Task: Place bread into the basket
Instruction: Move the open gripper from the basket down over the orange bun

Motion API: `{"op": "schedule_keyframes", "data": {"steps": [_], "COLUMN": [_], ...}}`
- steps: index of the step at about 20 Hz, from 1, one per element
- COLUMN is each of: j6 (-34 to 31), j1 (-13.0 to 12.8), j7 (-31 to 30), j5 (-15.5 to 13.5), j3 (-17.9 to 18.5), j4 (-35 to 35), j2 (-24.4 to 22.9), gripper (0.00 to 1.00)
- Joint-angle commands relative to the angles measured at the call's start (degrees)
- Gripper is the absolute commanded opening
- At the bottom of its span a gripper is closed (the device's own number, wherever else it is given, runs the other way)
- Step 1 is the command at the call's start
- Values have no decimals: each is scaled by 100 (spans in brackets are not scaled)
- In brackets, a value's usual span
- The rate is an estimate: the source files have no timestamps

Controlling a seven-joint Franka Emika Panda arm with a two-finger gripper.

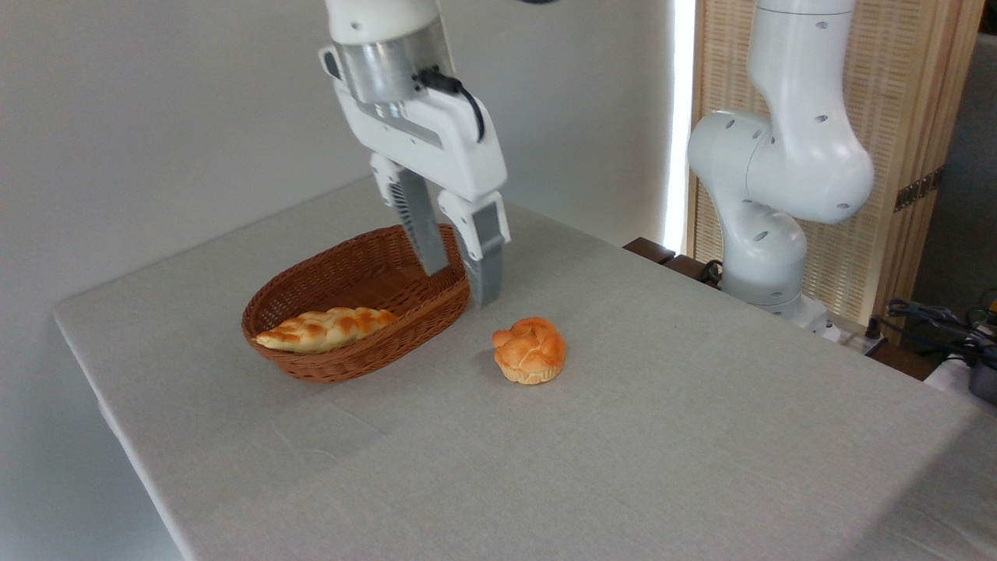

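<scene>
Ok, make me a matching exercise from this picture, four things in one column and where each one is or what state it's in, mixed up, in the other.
Things:
1. round bun
2. braided loaf
3. basket
4. gripper

Places or states:
A. lying inside the basket
B. above the basket's right end, jaws wide open, holding nothing
C. on the tablecloth, right of the basket, untouched
D. brown wicker, on the left part of the table

Pairs: 1-C, 2-A, 3-D, 4-B
</scene>
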Motion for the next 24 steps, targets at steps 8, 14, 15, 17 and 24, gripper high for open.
{"op": "schedule_keyframes", "data": {"steps": [8,14,15,17,24], "j6": [1368,1438,1438,1447,1693], "j1": [-639,-675,-675,-693,-702], "j7": [768,1198,1260,1270,1270], "j5": [65,-14,-32,-32,-32], "j3": [271,262,262,262,262], "j4": [-2812,-3032,-3050,-3085,-3182], "j2": [-1131,-1113,-1122,-1104,-1069], "gripper": [100,100,100,100,100]}}
